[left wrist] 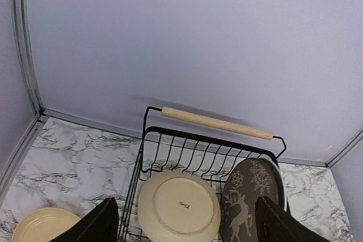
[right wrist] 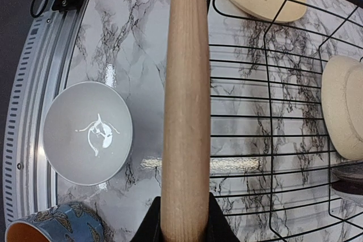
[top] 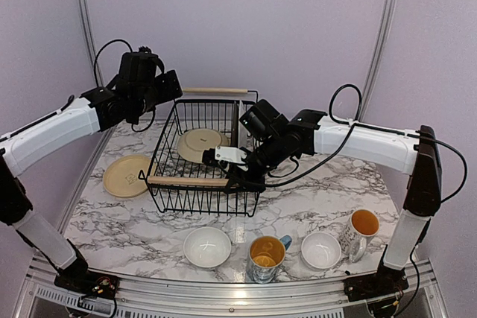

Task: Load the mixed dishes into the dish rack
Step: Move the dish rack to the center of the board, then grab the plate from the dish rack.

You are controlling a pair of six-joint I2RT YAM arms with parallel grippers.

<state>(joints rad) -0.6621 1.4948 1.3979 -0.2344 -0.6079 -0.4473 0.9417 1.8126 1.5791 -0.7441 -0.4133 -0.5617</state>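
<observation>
The black wire dish rack [top: 168, 161] stands mid-table. In it a cream plate [top: 200, 144] leans, underside up in the left wrist view [left wrist: 178, 205], beside a grey reindeer plate [left wrist: 249, 202]. My right gripper [top: 234, 176] is shut on the rack's near wooden handle [right wrist: 185, 83], a finger [right wrist: 148, 228] on each side. My left gripper [top: 170, 86] is open and empty, held high over the rack's far left corner. A pale yellow plate [top: 127, 176] lies left of the rack. Two white bowls [top: 207, 247] [top: 321, 250] and two mugs [top: 266, 258] [top: 360, 231] stand along the front. Red and teal plates are out of view.
The rack's far wooden handle [left wrist: 215, 123] lies close to the back wall. In the right wrist view a white bowl [right wrist: 88, 131] and the blue mug [right wrist: 51, 225] sit just outside the near handle, by the table's metal front rail [right wrist: 28, 111].
</observation>
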